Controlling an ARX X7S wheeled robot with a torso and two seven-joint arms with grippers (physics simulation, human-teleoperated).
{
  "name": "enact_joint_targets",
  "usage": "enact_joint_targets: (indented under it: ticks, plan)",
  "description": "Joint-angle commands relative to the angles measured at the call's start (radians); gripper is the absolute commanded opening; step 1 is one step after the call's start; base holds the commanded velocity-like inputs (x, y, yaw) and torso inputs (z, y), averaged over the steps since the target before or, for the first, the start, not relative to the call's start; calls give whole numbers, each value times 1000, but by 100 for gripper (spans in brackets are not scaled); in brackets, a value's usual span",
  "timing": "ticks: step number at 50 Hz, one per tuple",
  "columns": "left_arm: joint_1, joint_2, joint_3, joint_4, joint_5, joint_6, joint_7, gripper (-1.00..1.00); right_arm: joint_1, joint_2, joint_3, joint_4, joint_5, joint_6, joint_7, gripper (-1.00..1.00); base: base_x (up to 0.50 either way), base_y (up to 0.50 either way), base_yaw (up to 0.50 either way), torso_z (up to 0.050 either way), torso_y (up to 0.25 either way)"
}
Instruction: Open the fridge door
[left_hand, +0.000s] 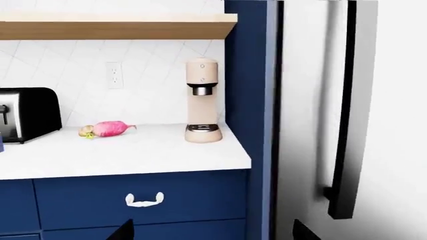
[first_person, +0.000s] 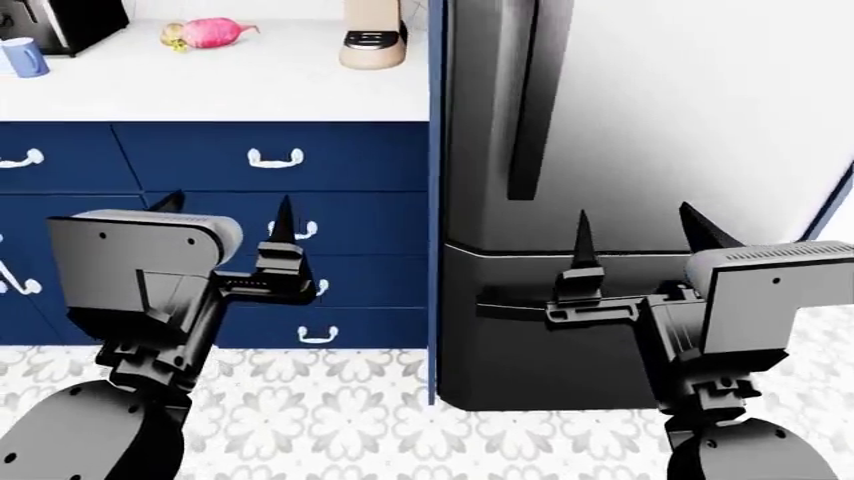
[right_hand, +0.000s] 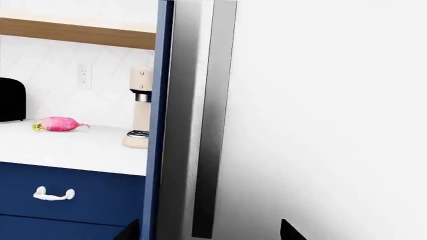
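The fridge door (first_person: 667, 100) is the tall brushed-steel upper panel at the right of the head view, and it sits flush and closed. Its long vertical black bar handle (first_person: 534, 100) runs along the door's left side. It also shows in the left wrist view as the handle (left_hand: 343, 110) and in the right wrist view as the handle (right_hand: 213, 125). My left gripper (first_person: 227, 215) is open in front of the navy drawers, left of the fridge. My right gripper (first_person: 638, 222) is open and empty, below the handle's lower end and short of the door (right_hand: 320, 125).
The lower freezer drawer (first_person: 534, 360) has a horizontal black handle behind my right gripper. Navy cabinet drawers (first_person: 274, 158) with white handles stand on the left. The white counter (first_person: 240, 85) carries a coffee machine (first_person: 371, 40), a pink radish (first_person: 211, 32), a toaster (left_hand: 27, 114) and a blue mug (first_person: 24, 56).
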Motion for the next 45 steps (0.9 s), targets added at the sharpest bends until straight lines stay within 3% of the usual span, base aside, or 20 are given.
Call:
enact_joint_targets:
  ticks: [1, 24, 45]
  plan:
    - [4, -4, -1, 2, -7, 3, -5, 100, 3, 2, 0, 2, 9, 4, 6, 100, 336, 406, 0, 0, 0]
    - [0, -9, -6, -2, -24, 2, -16, 100, 5, 3, 12, -7, 37, 24, 16, 100, 445, 241, 0, 0, 1]
    - [-1, -13, -2, -13, -33, 11, -27, 100, 9, 6, 15, 8, 50, 15, 28, 100, 447, 78, 0, 0, 1]
